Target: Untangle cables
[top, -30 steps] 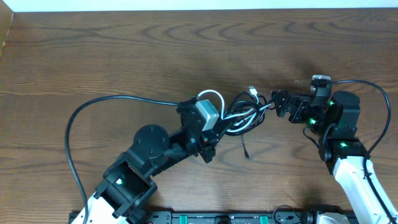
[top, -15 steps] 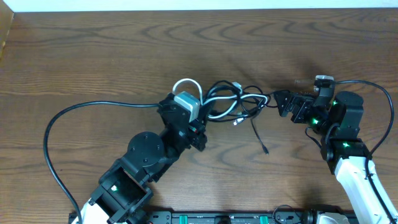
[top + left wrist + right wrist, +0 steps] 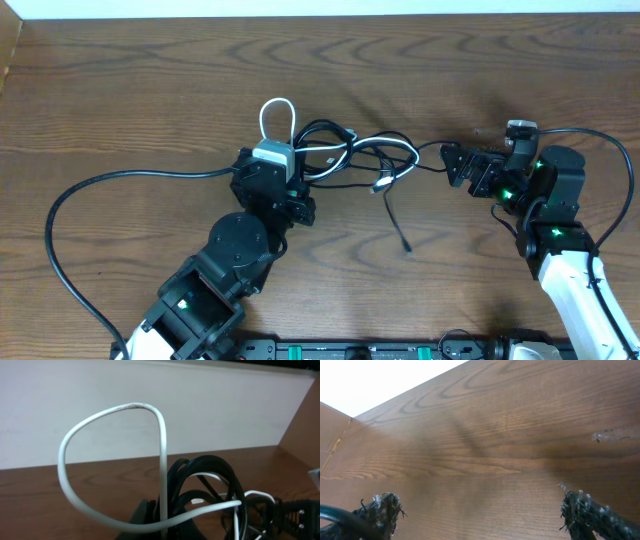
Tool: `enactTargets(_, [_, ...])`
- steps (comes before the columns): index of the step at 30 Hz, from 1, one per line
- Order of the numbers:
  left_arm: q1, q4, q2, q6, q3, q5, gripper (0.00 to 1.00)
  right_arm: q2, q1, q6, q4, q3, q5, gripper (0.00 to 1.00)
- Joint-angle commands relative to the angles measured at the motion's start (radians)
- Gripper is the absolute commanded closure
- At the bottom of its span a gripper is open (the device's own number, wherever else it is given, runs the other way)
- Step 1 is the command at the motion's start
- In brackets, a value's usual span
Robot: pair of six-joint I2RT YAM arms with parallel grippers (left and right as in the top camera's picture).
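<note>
Pincer on the left (image 3: 298, 168) is pressed together on the cables (image 3: 365, 160), with the white loop (image 3: 278, 112) poking out at its 12 o'clock. Tangle sits mid-counter (image 3: 150, 80), and one black tail (image 3: 397, 225) trails toward 6 o'clock. Right pincer (image 3: 452, 165), at the bundle's 3 o'clock, is spread wide, a black strand reaching one finger.

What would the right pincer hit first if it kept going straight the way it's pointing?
Probably the bare table top: the open right pincer points at bare wood, and one black strand lies beside a fingertip. Relative height is unclear.
</note>
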Motion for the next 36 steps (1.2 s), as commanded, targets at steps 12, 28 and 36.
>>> enactTargets(12, [0.020, 0.001, -0.059, 0.188, 0.047, -0.578, 0.92, 0.017, -0.038, 0.003, -0.020, -0.008, 0.171, 0.01])
enactTargets(28, [0.020, 0.000, -0.058, 0.238, 0.047, -0.531, 0.92, 0.017, -0.038, -0.010, 0.007, -0.008, 0.109, 0.01])
enactTargets(36, [0.020, 0.000, -0.056, 0.173, 0.047, -0.085, 0.92, 0.017, -0.037, -0.117, 0.112, -0.008, -0.140, 0.01])
